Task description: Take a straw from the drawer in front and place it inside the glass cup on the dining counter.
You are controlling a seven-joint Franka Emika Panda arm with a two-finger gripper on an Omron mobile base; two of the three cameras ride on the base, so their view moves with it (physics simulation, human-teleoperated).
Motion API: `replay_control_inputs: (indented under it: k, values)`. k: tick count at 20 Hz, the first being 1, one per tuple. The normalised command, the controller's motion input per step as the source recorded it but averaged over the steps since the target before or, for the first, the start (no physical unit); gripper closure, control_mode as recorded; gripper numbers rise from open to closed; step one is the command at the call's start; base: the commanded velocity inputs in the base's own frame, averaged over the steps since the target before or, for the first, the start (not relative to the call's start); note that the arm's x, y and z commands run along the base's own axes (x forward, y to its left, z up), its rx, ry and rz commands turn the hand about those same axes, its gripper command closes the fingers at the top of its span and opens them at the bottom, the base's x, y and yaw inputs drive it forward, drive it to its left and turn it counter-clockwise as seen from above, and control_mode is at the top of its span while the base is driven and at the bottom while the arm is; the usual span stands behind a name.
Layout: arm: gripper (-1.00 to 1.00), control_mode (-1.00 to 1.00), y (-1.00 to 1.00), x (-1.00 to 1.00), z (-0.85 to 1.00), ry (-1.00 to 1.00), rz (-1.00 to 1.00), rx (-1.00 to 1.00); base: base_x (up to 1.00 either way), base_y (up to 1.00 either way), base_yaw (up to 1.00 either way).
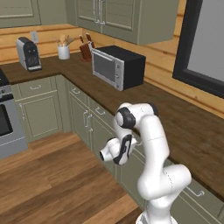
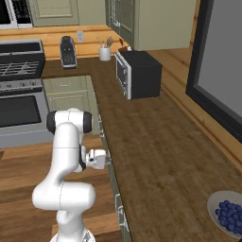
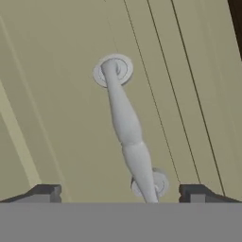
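Fingers (image 3: 120,193) spread wide, holding nothing, right up at the closed drawer (image 3: 71,118) front under the tabletop (image 2: 151,142) edge; its silver handle (image 3: 126,127) runs lengthwise between them.

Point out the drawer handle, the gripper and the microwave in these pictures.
drawer handle (image 3: 126,128), hand view, on the thick middle of the silver bar.
gripper (image 3: 120,191), hand view, midway between its two dark fingertips.
microwave (image 1: 105,66), left base view, on its glass door.

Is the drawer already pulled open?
No, in the hand view the drawer front is closed, with its handle between the open gripper fingertips.
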Motion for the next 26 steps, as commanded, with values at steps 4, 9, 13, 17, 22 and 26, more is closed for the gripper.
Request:
replay_control_inputs:
  k: [4, 9, 13, 17, 22, 26]
  values:
    - [-1.00, -1.00, 0.00, 0.38, 0.00, 0.00, 0.00, 0.00, 0.00, 0.00, 0.00]
    - [-1.00, -1.00, 0.00, 0.52, -0.05, 0.00, 0.00, 0.00, 0.00, 0.00, 0.00]
    - [-1.00, -1.00, 0.00, 0.47, -0.15, 0.00, 0.00, 0.00, 0.00, 0.00, 0.00]
    - [1.00, -1.00, 0.00, 0.08, -0.02, 0.00, 0.00, 0.00, 0.00, 0.00, 0.00]
    - [1.00, -1.00, 0.00, -0.23, 0.00, -0.01, 0.00, 0.00, 0.00, 0.00, 0.00]
    - [1.00, -1.00, 0.02, -0.55, 0.00, 0.00, 0.00, 0.00, 0.00, 0.00, 0.00]
